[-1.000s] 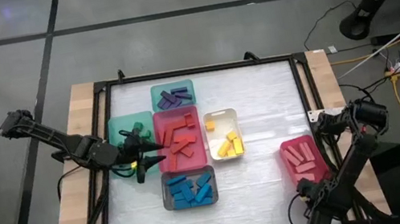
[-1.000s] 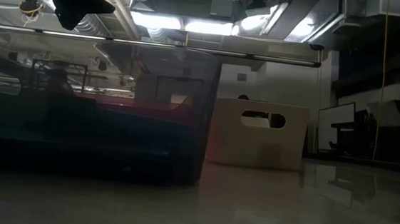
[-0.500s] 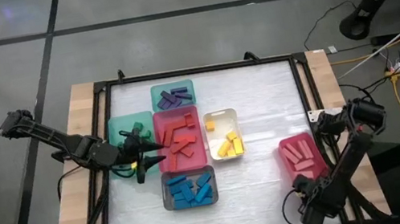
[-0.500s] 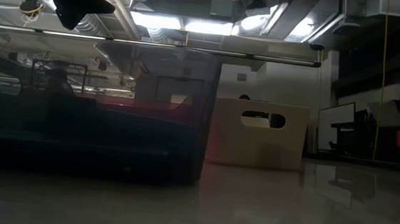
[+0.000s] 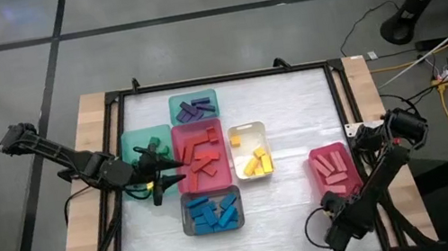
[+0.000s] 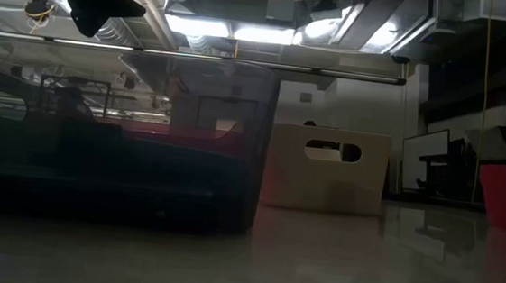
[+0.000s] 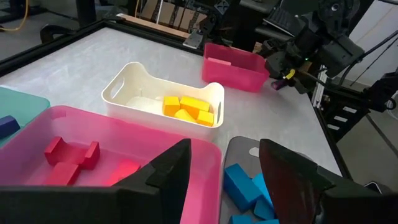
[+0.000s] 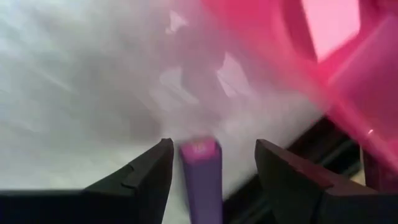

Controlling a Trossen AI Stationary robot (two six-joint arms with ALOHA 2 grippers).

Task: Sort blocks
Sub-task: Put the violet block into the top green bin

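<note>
The blocks lie sorted in trays: purple in the teal tray (image 5: 194,108), green in the green tray (image 5: 138,147), red in the red tray (image 5: 202,155), yellow in the white tray (image 5: 251,151), blue in the grey tray (image 5: 212,211), pink bars in the pink tray (image 5: 335,171). My left gripper (image 5: 165,164) (image 7: 225,149) hangs open over the red tray's left side. My right gripper (image 8: 212,146) (image 7: 283,68) is open, low beside the pink tray's near side, under its own arm in the high view. A blurred purple bar (image 8: 202,180) shows between its fingers. My right gripper stands close to the pink tray's near wall. Blur and its own arm hide whether a finger touches that wall. The purple bar lies next to one finger (image 8: 149,174), and I cannot tell whether it is touched. My left gripper touches nothing.
A black frame (image 5: 341,106) runs round the white table top, close to the right gripper. Bare table lies between the white tray and the pink tray. Cables and stands sit on the floor beyond the right edge.
The pink tray has slid a little toward the table's left edge and slightly toward the far edge; in the low view it has come farther into the picture from the right. The right arm's folded joint has swung toward the left edge.
</note>
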